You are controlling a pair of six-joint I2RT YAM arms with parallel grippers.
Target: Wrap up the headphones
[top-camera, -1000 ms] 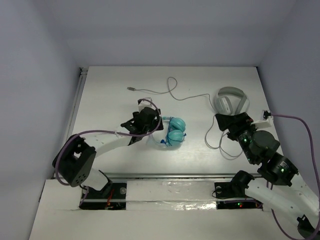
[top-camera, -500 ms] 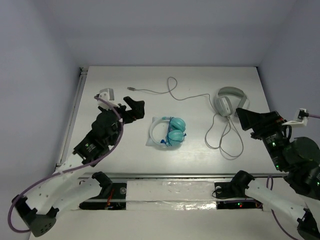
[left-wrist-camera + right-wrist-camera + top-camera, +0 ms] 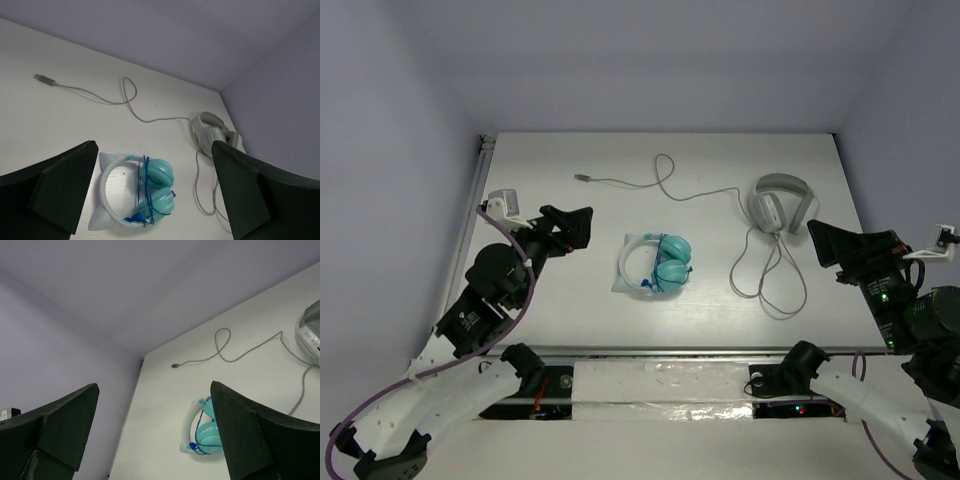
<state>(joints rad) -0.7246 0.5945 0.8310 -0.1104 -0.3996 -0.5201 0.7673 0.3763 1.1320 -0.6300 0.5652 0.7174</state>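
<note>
A white table fills the floor of a pale lavender enclosure, walls rising on three sides, with a thin metal rail along its left edge.

The teal headphones lie flat near the table's middle, white headband to the left, the two round ear cups side by side to the right. The dark blue cable is looped across the cups and bunched at the near end of the band. Well off to the right lie grey-white headphones. Their pale cable loops toward the near edge, and a further length runs across the far side to a USB plug.

The left gripper hangs left of the teal pair, fingers spread wide and holding nothing. The right gripper hangs just near of the grey-white pair, likewise spread and empty.

From the right wrist, the grey-white headphones are cut off at the frame's edge. From the left wrist, a dark finger hides the near end of the pale loop. How the blue cable ends is too small to tell.
</note>
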